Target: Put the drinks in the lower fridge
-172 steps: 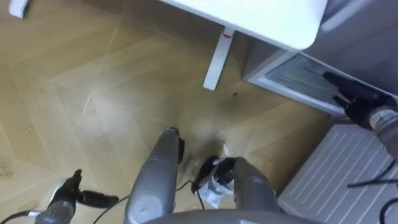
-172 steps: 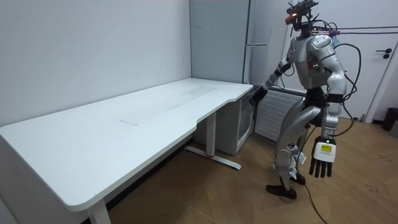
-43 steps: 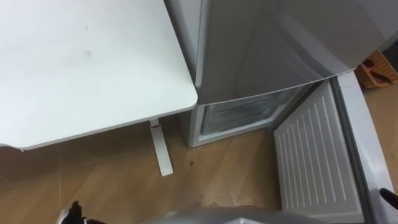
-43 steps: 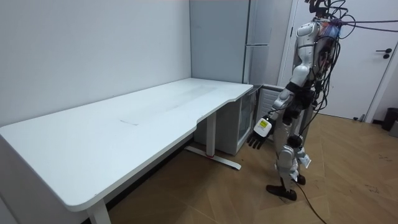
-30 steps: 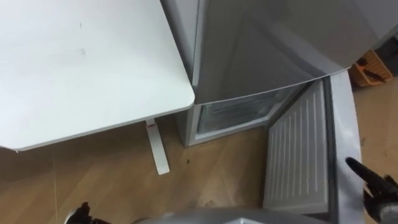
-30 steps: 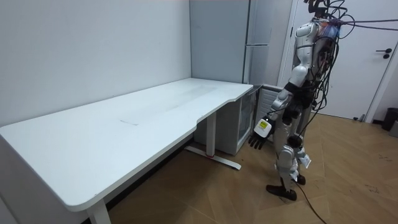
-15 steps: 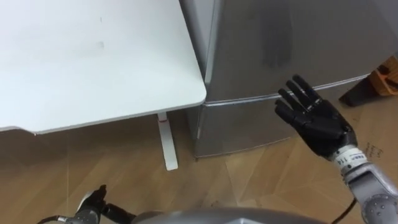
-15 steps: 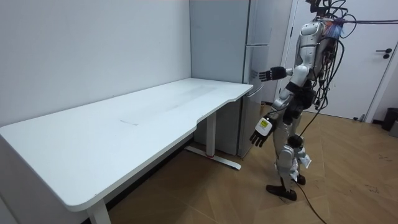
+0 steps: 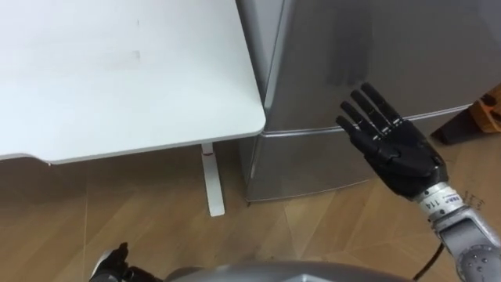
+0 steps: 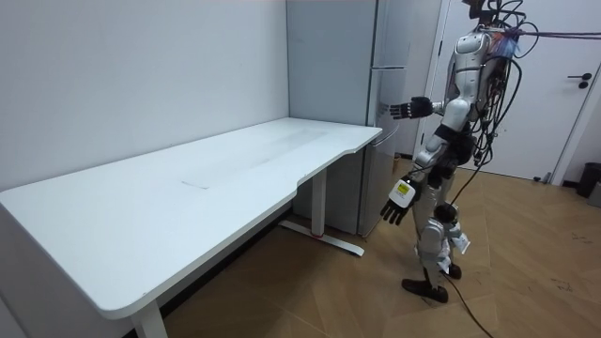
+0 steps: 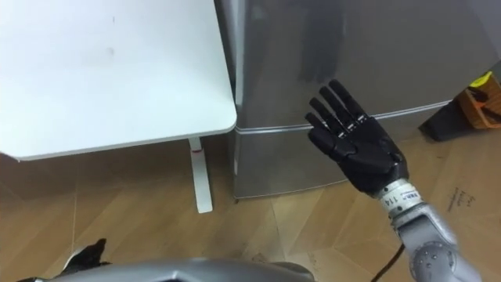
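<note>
The tall grey fridge stands right of the white table, both of its doors shut. Its lower door lies below a seam at mid height. My right hand is open, its fingers straight and spread, held up in front of the seam with the fingertips towards the fridge. In the room view this right hand reaches out at chest height towards the fridge. My left hand hangs open beside my thigh, and it peeks in low as the left hand. I stand on the wooden floor facing the fridge.
The white table abuts the fridge's left side, with its leg near the lower door. An orange and dark object lies on the floor right of the fridge. A white room door and a dark bin stand behind me.
The lower fridge door, wide open a second ago, is now shut. My right hand has risen from the door's edge to the front of the fridge. Since half a second ago little has moved.
</note>
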